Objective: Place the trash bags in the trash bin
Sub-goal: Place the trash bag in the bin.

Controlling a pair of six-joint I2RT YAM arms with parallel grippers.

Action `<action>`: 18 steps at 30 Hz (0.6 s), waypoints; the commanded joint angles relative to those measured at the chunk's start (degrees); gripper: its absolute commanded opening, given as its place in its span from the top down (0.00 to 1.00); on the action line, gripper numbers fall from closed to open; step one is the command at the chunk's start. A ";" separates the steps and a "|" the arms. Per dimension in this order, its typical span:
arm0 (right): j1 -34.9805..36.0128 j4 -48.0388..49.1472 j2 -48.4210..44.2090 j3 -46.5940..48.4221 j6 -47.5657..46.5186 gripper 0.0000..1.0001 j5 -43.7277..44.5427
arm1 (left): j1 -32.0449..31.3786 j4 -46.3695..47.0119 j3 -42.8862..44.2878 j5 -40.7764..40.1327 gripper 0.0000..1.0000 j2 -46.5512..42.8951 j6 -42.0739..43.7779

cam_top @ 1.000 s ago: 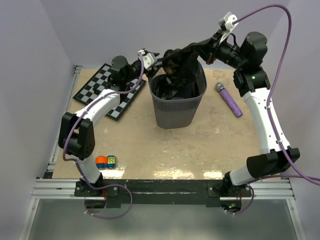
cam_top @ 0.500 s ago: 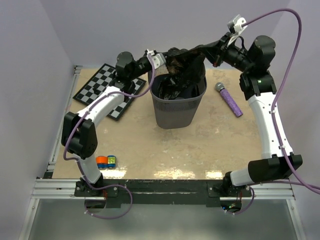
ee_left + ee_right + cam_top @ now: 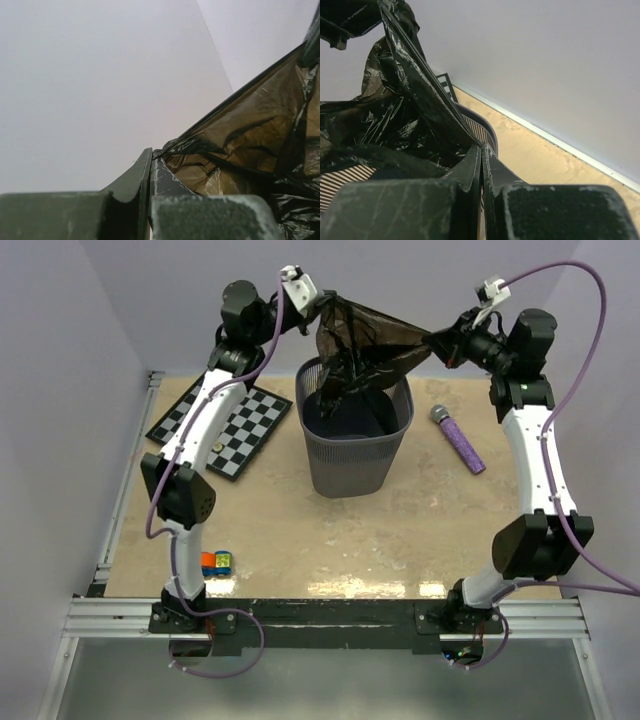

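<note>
The trash bag (image 3: 370, 335) hides the far rim of the trash bin (image 3: 355, 460); the left arm (image 3: 180, 502) half-covers a toy (image 3: 220, 562).

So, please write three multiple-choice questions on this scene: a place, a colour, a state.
1. Where does the microphone lie, relative to the trash bin? A inside it; B on the table, right of it in the top view; C under it.
2. The bin is: A grey; B red; C yellow.
3. The trash bag is: A flat on the table; B folded; C stretched above the bin between left gripper and right gripper.
Key: 1B, it lies beside the bin; 2A, grey mesh; 3C, both grippers are shut on it.
</note>
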 commanded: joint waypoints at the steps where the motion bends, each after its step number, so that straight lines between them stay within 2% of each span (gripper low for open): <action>1: -1.10 1.45 3.07 0.22 -0.37 1.00 2.23 | 1.59 -7.26 8.39 -1.70 1.00 9.25 -7.61; 5: -2.16 0.22 6.41 0.22 -0.98 1.00 5.30 | 1.68 -2.42 9.36 -2.58 1.00 13.65 -11.31; 11: -4.00 -1.54 8.79 -3.46 -0.55 1.00 8.39 | 3.34 -1.98 9.27 -4.25 1.00 16.21 -15.09; 18: -4.18 -0.14 8.09 -12.16 2.79 1.00 6.55 | 4.49 -3.99 3.74 0.57 1.00 15.24 -18.08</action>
